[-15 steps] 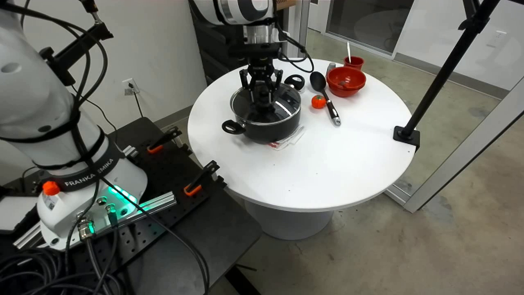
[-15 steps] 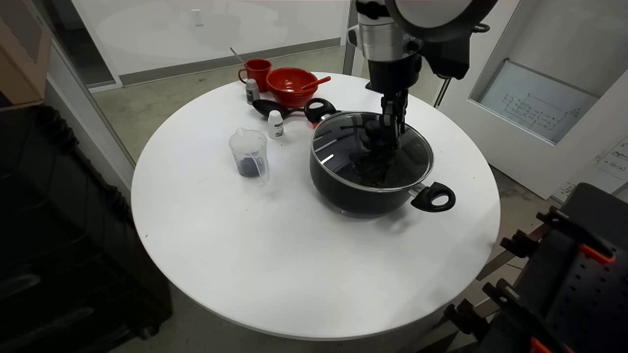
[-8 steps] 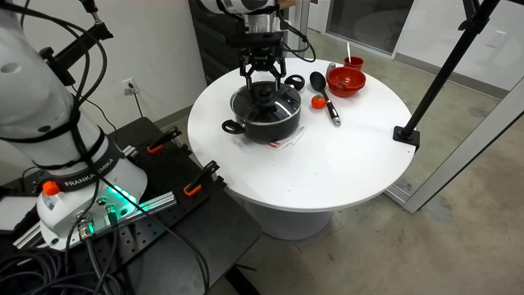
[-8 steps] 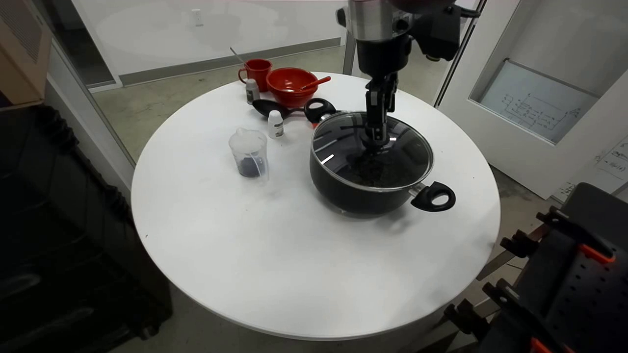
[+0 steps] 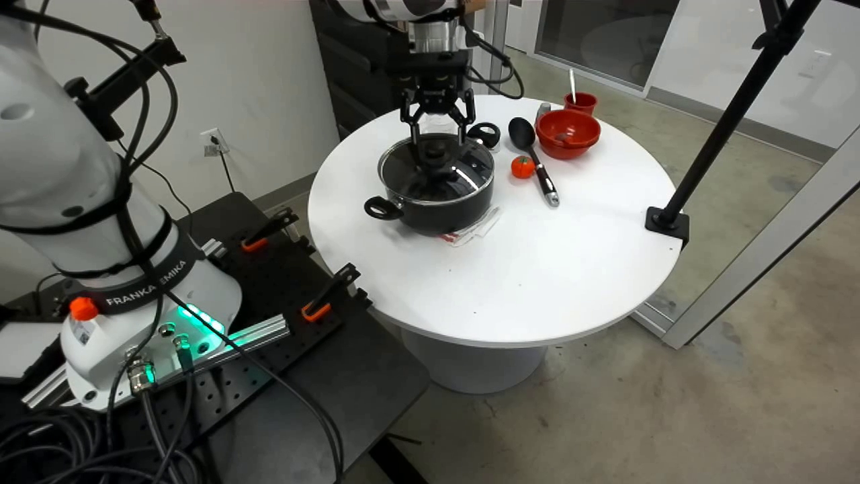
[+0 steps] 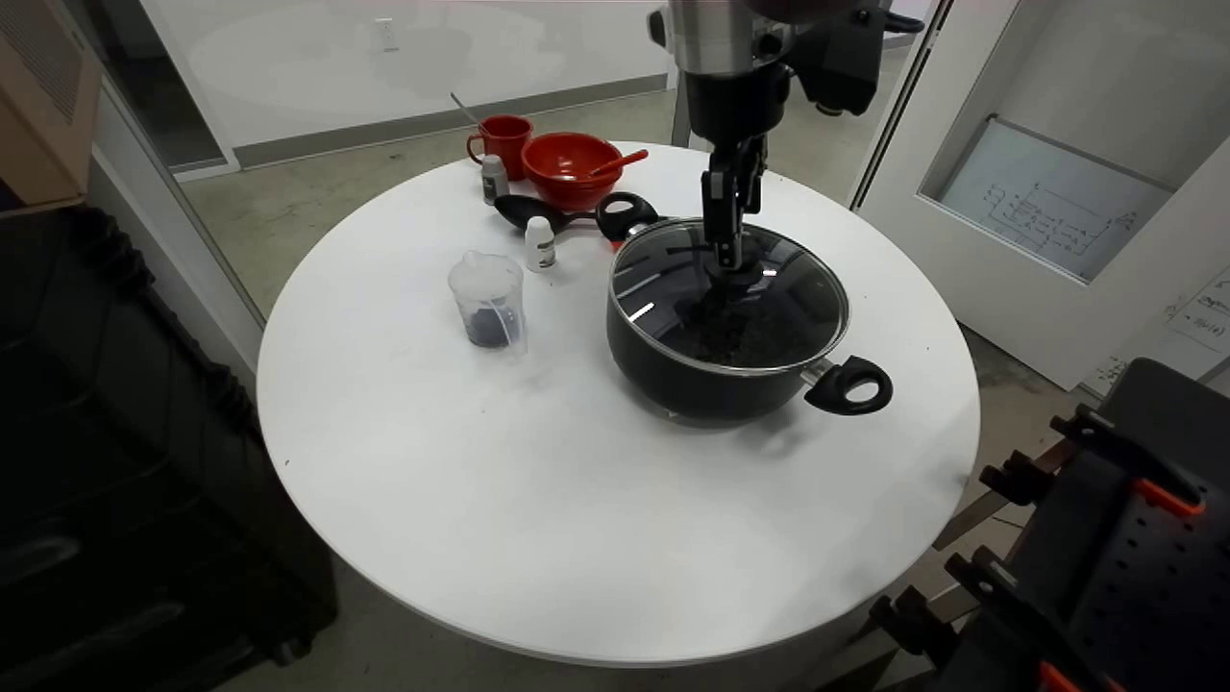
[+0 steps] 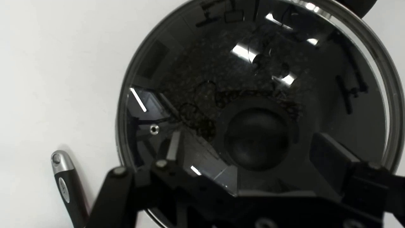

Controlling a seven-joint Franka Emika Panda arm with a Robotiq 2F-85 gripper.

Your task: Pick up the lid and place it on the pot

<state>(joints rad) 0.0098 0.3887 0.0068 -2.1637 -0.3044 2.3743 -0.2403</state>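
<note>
The glass lid rests on the black pot, knob uppermost, its metal rim along the pot's mouth. Above it hangs the gripper, fingers set wide apart; in the wrist view the knob shows between them, clear of both, and nothing is held. Whether the fingertips meet the glass is hard to make out. The pot's contents cannot be told either: a dark, speckled area shows through the lid, broken by reflections.

In an exterior view, left of the pot on the round white table, a translucent measuring jug contains something dark at its bottom, liquid or solid unclear. Farther off stand a white-capped bottle and a grey bottle, labels too small to read. On the far side a red bowl holds a red-handled utensil, its lower end indistinct; left of that, a red mug holds a thin utensil showing only its upper part.

In an exterior view a black serving spoon lies right of the pot, a tomato just beside its handle. A flat red-and-white item lies partly under the pot, too covered to identify. The arm is cut off at the top of both exterior views.
</note>
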